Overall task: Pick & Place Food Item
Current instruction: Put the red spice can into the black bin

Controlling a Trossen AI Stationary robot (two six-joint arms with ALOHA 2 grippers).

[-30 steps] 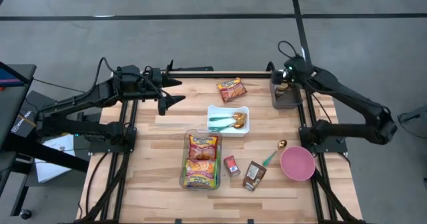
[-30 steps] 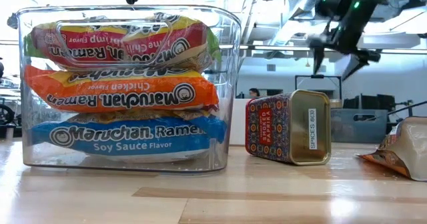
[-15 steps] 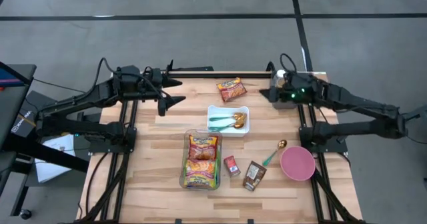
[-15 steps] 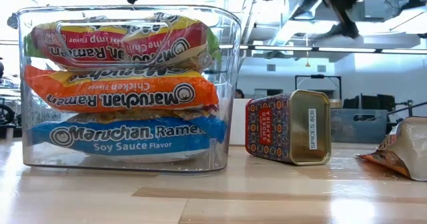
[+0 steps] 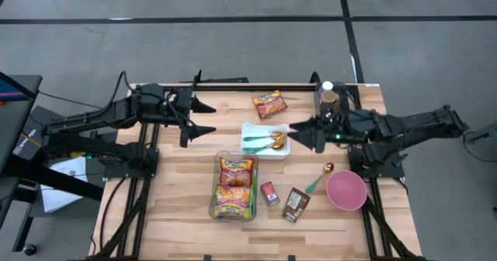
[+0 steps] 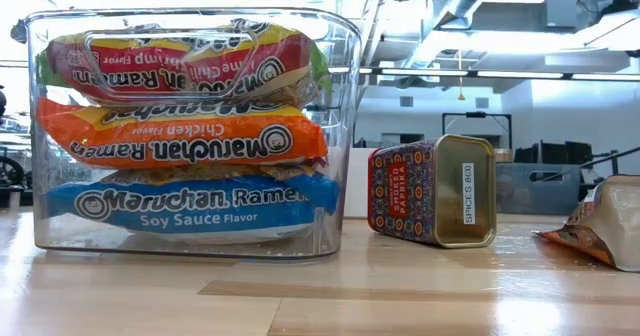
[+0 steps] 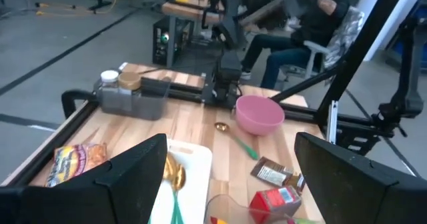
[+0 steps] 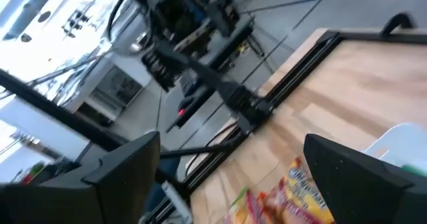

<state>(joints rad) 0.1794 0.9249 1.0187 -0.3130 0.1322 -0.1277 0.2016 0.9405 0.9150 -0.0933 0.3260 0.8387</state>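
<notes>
A loose ramen packet (image 5: 269, 104) lies flat near the table's far edge. A clear bin (image 5: 235, 186) in the middle holds stacked ramen packets (image 6: 180, 136). My left gripper (image 5: 210, 116) hovers open and level over the far left of the table, pointing at the table's right. My right gripper (image 5: 293, 133) hovers open and level by the right end of the white tray (image 5: 265, 139), pointing left. Neither has anything between its fingers. In the left wrist view the packet (image 7: 73, 163) and tray (image 7: 187, 177) lie below the open fingers.
Two spoons lie in the white tray. A red spice tin (image 5: 269, 193) and a brown packet (image 5: 296, 204) lie on their sides near the bin. A pink bowl (image 5: 346, 189) and a green-handled spoon (image 5: 319, 179) sit at right, a grey holder with jars (image 5: 330, 106) at the far right.
My right gripper has swung from above the grey holder at the far right corner toward the table's middle, tipping up from pointing down to level, and stays open. My left gripper has drifted a little toward the near edge. No object has moved.
</notes>
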